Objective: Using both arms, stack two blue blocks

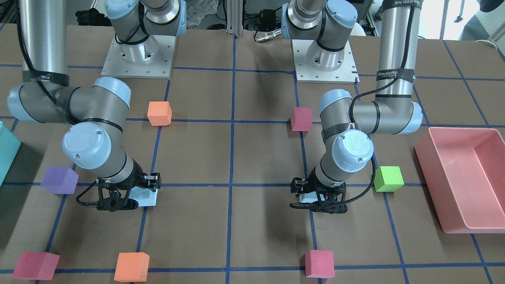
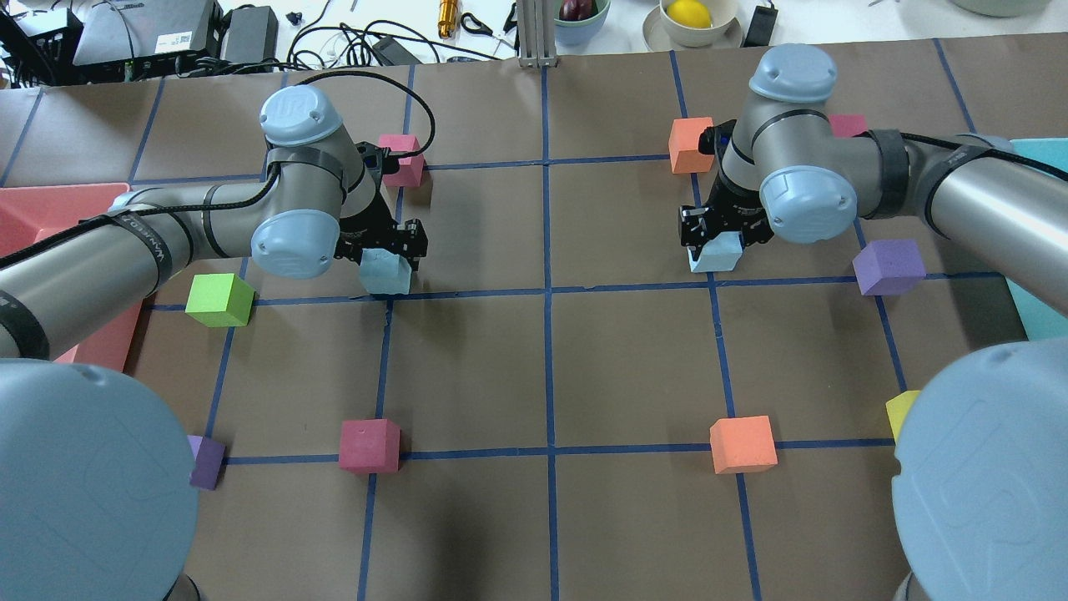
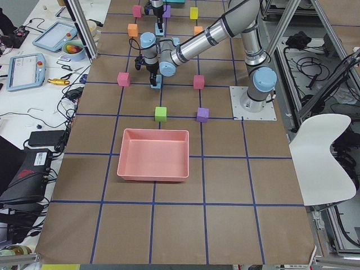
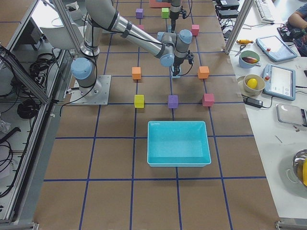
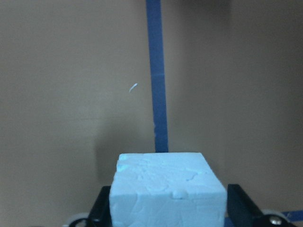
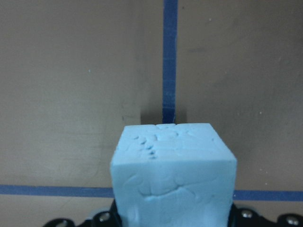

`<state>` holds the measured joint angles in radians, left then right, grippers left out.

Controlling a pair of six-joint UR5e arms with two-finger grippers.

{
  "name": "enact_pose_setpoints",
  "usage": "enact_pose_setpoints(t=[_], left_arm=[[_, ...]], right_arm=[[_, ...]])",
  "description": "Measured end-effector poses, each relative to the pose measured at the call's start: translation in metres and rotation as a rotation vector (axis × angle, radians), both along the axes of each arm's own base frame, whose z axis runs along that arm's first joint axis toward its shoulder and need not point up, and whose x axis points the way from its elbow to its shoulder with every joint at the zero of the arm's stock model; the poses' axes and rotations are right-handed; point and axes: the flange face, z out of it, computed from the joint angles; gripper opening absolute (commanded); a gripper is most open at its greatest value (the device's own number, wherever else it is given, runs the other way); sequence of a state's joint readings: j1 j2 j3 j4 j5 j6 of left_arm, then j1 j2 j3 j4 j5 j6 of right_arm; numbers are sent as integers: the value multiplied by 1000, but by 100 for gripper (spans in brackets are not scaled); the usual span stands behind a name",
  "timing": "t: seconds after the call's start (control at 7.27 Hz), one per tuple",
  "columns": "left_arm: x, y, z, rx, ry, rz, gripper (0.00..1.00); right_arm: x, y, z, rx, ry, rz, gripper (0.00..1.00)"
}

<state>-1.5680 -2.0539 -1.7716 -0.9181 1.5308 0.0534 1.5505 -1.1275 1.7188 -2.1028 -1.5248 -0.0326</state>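
In the overhead view my left gripper (image 2: 388,250) is closing on a pale blue block (image 2: 385,272) low over the table, left of centre. My right gripper (image 2: 716,238) is closing on the other blue block (image 2: 716,254), right of centre. In the left wrist view the first block (image 5: 165,189) sits between both black fingers (image 5: 101,210). In the right wrist view the second block (image 6: 173,165) fills the lower middle and hides the fingers. The front-facing view shows the right gripper's block (image 1: 146,196), while the left gripper's block (image 1: 305,197) only peeks out. I cannot tell whether either block touches the table.
A green cube (image 2: 219,299) and a pink tray (image 2: 33,204) lie left of the left arm. A purple cube (image 2: 889,267) and a teal bin (image 2: 1047,305) lie right of the right arm. Orange (image 2: 689,143) and red (image 2: 402,159) cubes sit just beyond the grippers; others lie nearer the robot.
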Motion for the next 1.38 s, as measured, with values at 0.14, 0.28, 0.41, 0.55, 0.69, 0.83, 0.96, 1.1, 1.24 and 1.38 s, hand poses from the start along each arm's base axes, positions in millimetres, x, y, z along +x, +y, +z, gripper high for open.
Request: enact_pose_setpoints(t=[0.14, 0.28, 0.41, 0.55, 0.69, 0.83, 0.96, 1.1, 1.24, 1.38], left_arm=[[-1, 1, 1, -3, 2, 0, 0], [-1, 2, 5, -8, -1, 0, 0], [0, 1, 10, -18, -7, -2, 0], [0, 1, 17, -29, -10, -3, 0], [0, 0, 24, -40, -10, -4, 0], [0, -1, 30, -49, -10, -4, 0], [1, -3, 36, -60, -10, -2, 0], [2, -9, 43, -69, -9, 0, 0], [2, -15, 52, -72, -9, 0, 0], [2, -22, 64, -66, -8, 0, 0]], right_arm=[[18, -10, 18, -32, -9, -8, 0], [44, -19, 31, -51, -17, -25, 0], [75, -30, 36, -65, -21, -50, 0], [114, -41, 35, -74, -25, -78, 0], [152, -49, 32, -73, -27, -103, 0], [181, -54, 27, -61, -26, -126, 0], [200, -56, 18, -46, -23, -140, 0], [210, -56, 9, -33, -22, -146, 0], [217, -55, 3, -18, -39, -148, 0], [223, -55, -2, -2, -66, -150, 0]])
